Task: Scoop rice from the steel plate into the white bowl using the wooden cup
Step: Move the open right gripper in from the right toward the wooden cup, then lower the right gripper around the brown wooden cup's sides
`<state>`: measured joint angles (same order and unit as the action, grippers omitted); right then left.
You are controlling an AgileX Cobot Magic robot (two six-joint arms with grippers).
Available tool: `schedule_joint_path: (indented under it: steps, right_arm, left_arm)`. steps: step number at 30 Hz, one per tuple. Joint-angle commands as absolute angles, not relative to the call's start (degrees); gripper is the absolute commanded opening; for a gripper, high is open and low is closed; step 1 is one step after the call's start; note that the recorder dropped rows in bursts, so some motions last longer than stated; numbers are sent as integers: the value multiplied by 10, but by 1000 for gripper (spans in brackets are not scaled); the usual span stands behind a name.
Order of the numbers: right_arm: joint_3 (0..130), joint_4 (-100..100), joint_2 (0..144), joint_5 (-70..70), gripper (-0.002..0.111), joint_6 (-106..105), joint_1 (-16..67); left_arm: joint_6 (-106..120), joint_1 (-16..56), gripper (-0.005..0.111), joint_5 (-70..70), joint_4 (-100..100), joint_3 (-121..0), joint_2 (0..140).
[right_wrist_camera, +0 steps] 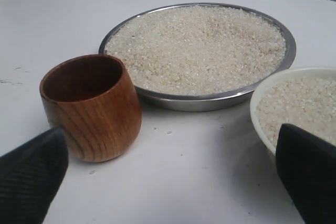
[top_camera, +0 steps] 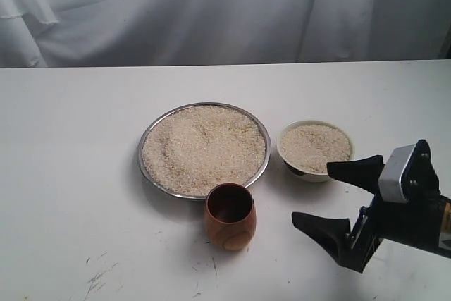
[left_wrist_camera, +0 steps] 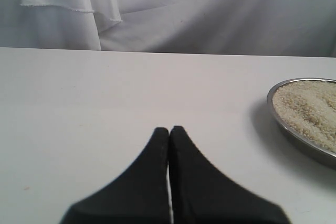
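Observation:
The steel plate point(top_camera: 144, 168) sits mid-table, heaped with rice point(top_camera: 203, 148). To its right stands the white bowl point(top_camera: 314, 173), also holding rice. The wooden cup point(top_camera: 230, 217) stands upright and empty just in front of the plate. My right gripper point(top_camera: 312, 194) hovers low at the front right, open wide with nothing between its fingers, a short way right of the cup. In the right wrist view the cup point(right_wrist_camera: 93, 109), the plate point(right_wrist_camera: 199, 100) and the bowl point(right_wrist_camera: 261, 103) lie ahead of the right gripper point(right_wrist_camera: 173, 161). My left gripper point(left_wrist_camera: 169, 129) is shut and empty, the plate's rim point(left_wrist_camera: 294, 132) off to its side.
A white cloth backdrop point(top_camera: 211, 12) hangs behind the table's far edge. Small dark scuff marks point(top_camera: 99, 276) mark the white tabletop near the front left. A few stray grains lie on the table by the cup.

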<state>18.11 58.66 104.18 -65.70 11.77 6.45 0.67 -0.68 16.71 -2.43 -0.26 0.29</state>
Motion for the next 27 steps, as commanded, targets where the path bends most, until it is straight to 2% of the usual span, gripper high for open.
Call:
schedule_joint_path:
  steps: [1,10,27]
  right_arm:
    - [193,591,1068,-661,98,112,83]
    - [217,591,1083,-657,98,134,117]
    - [220,559,1083,-657,98,133,117]
  left_arm:
    - [5,-6,0,163,-25,0,0]
    - [5,-6,0,163,-25,0,0]
    - [5,-6,0,163,-25,0,0]
